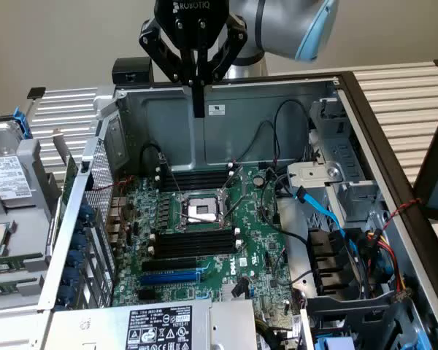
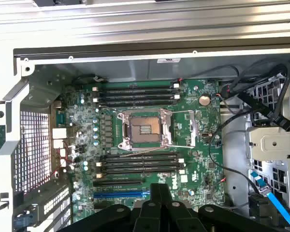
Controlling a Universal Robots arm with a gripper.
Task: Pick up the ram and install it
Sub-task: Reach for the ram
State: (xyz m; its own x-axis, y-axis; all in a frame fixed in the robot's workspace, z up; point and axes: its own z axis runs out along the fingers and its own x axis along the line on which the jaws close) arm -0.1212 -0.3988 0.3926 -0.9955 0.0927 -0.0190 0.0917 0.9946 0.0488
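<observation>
Hanging over an open computer case (image 1: 277, 109) that lay on its side on a slatted bench (image 1: 405, 95), the end effector (image 1: 198, 108) had its two fingers pressed flat together, with nothing gripped between them. In the exterior view it stood high by the far wall of the case, well apart from the green motherboard (image 1: 255, 219) below. In the wrist view its joined fingertips (image 2: 154, 193) showed over the near part of that board, close to a long blue slot (image 2: 121, 194).

A CPU socket (image 1: 198, 208) with its metal frame sat at the middle of the motherboard. One bank of black memory slots (image 1: 197, 179) with white end clips ran along its far side, and a second bank (image 1: 197, 244) ran along its near side, their channels dark and bare. A blue cable (image 1: 317, 208) crossed the drive bay on the exterior view's right, and a labelled power supply (image 1: 160, 328) sat at the near edge.

On the exterior view's left, a narrow green board (image 1: 67, 186) stood on edge just outside the case's perforated wall (image 1: 102, 182). Whether that was the ram could not be told. The end effector was well apart from it.
</observation>
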